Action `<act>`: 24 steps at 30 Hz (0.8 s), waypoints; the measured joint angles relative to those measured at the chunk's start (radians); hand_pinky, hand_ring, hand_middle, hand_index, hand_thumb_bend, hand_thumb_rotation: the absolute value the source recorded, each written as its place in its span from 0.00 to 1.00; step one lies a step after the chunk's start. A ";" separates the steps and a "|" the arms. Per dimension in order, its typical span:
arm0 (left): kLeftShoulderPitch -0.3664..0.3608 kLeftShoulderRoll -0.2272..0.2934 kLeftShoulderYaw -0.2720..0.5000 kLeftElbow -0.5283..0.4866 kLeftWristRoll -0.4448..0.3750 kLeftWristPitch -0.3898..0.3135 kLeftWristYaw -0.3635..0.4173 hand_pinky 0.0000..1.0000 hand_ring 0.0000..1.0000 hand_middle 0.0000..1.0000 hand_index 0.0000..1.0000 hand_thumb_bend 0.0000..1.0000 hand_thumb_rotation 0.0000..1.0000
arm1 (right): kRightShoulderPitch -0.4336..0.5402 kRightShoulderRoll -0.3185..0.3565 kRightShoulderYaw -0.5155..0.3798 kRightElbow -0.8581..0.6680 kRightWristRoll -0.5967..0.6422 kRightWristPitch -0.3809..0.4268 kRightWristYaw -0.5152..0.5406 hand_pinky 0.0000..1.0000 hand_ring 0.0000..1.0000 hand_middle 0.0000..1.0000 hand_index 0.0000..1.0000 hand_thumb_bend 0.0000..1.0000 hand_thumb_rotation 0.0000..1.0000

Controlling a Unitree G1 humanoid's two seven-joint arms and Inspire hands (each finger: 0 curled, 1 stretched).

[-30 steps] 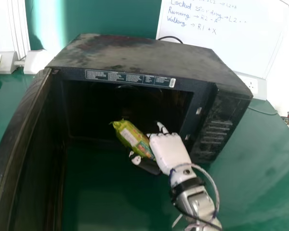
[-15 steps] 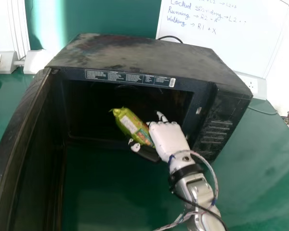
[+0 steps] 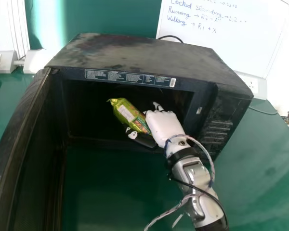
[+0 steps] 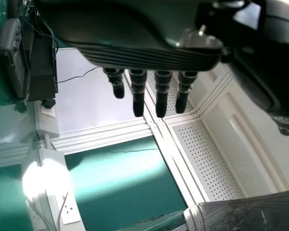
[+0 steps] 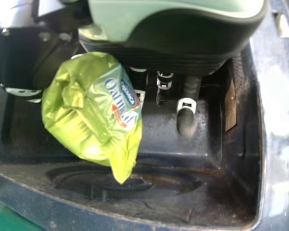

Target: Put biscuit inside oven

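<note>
Shifted farther into the oven, the crinkled, lime-green biscuit packet, pale-labelled, sits pinched in the right hand.

Room to pass lies through the front of the oven; door (swung wide) blocks left, control panel right.

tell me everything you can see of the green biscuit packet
The packet is a bright yellow-green wrapper, shiny and crinkled like thin plastic film, with a pale printed panel and blue and red patches. It looks plump and unopened, and one end narrows to a flattened, crimped edge. It is held off the table, slanting, that end pointing away and to the left, at the oven's open mouth. The right hand grips its other end between thumb and fingers. The contents are hidden.
</note>
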 measured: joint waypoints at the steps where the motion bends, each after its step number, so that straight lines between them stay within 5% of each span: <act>1: 0.002 0.000 -0.002 0.000 0.000 0.001 0.000 0.97 0.92 0.95 0.96 1.00 1.00 | -0.007 0.001 0.002 0.010 0.005 0.001 0.000 0.15 0.23 0.47 0.48 0.53 0.00; 24: 0.014 -0.004 -0.009 -0.008 0.000 0.001 0.000 0.98 0.93 0.95 0.95 1.00 1.00 | -0.158 0.062 0.076 0.294 0.032 0.018 -0.121 0.13 0.21 0.47 0.49 0.53 0.00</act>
